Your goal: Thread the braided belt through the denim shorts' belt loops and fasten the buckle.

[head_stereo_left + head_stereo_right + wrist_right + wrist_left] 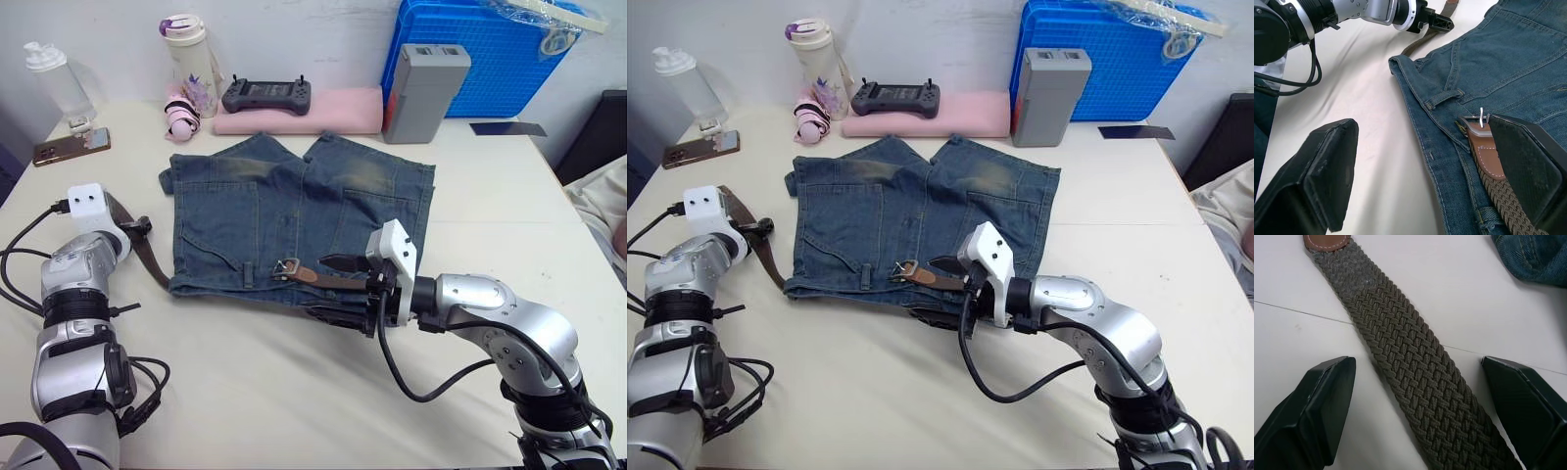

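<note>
The right gripper (1420, 171), jaws wide over the denim shorts (294, 211), hovers by the buckle (1476, 125); the left gripper (1425, 406) straddles the braided belt (1405, 357), wide open, so threading seems underway, needing the tail gripped.

Woven matt braided belt (1415, 377); shiny metal buckle (1480, 122).

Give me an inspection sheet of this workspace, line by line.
Surface: white table.
Job's things: faded blue denim shorts lie flat; dark-olive braided belt runs off their left side; silver metal buckle rests on the waistband, unfastened.
Clutter: clear bottle, phone, floral tumbler, black controller, pink pad, grey box.
Grippers: left gripper open astride the belt; right gripper open beside the buckle.
Cables: black ones along both arms.
Surroundings: blue crate.
</note>
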You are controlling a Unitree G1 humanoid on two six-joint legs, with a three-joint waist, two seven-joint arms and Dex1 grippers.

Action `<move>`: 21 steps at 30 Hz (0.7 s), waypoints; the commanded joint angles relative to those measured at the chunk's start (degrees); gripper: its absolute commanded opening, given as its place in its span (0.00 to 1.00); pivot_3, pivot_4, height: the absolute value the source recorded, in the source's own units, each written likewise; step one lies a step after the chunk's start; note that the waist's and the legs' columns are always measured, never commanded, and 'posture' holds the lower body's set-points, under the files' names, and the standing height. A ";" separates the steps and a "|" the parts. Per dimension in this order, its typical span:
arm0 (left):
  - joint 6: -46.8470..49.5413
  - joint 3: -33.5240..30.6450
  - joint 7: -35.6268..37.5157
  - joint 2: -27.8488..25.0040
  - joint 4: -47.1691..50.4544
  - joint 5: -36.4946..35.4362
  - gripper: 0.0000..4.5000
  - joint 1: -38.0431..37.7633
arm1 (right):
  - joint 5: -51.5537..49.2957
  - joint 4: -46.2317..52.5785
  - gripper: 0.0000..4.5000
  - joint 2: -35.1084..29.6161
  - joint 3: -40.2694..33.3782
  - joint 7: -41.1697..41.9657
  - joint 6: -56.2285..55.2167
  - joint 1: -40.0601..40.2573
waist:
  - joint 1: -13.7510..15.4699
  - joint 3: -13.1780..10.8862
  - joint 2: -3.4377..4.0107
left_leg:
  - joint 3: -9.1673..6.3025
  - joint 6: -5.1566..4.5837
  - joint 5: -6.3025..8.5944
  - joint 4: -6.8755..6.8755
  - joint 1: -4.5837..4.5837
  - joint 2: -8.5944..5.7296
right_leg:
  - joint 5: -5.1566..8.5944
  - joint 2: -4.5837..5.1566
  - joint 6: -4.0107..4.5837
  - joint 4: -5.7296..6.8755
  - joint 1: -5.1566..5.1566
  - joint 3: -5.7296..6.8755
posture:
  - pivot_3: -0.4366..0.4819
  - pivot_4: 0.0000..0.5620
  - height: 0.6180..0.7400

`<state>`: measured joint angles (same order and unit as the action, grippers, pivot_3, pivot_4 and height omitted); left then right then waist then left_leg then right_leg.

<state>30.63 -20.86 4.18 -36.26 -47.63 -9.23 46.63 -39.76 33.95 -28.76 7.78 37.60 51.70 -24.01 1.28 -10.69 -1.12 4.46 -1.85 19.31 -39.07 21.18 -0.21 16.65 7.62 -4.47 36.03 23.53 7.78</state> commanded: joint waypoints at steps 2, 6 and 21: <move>1.08 1.22 1.00 1.50 -3.24 0.34 0.83 -2.22 | -1.20 2.66 1.00 -0.35 -0.90 -0.34 -0.35 0.00 | -0.01 0.01 0.02 | 0.01 0.00 -0.01 0.00 -0.01 0.00 | 0.00 0.01 0.00 0.00 0.00 -0.01 | 0.48 0.27 0.77; 0.77 1.60 2.48 1.90 -3.05 0.24 0.44 -2.60 | -1.07 2.44 1.00 -0.72 -1.10 -0.22 -0.55 -0.21 | -0.03 0.02 0.03 | 0.01 0.00 0.00 0.00 -0.01 0.00 | 0.00 0.01 0.00 0.03 0.00 -0.01 | 0.48 0.27 0.77; -20.00 1.91 13.18 4.58 18.45 -2.54 0.00 -9.24 | -1.04 3.10 1.00 -2.61 -2.53 -0.76 -0.81 0.44 | 0.13 -0.02 -0.03 | -0.03 -0.09 0.04 0.00 0.18 -0.05 | -0.01 0.09 -0.02 -0.16 0.01 0.07 | 0.48 0.27 0.77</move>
<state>15.43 -19.00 15.00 -31.13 -37.13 -10.55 38.11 -39.79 34.38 -30.68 7.56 36.89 51.60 -23.78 1.41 -10.70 -1.15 4.43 -1.95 19.36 -39.08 21.40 -0.26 16.63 7.69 -4.49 35.85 23.56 7.86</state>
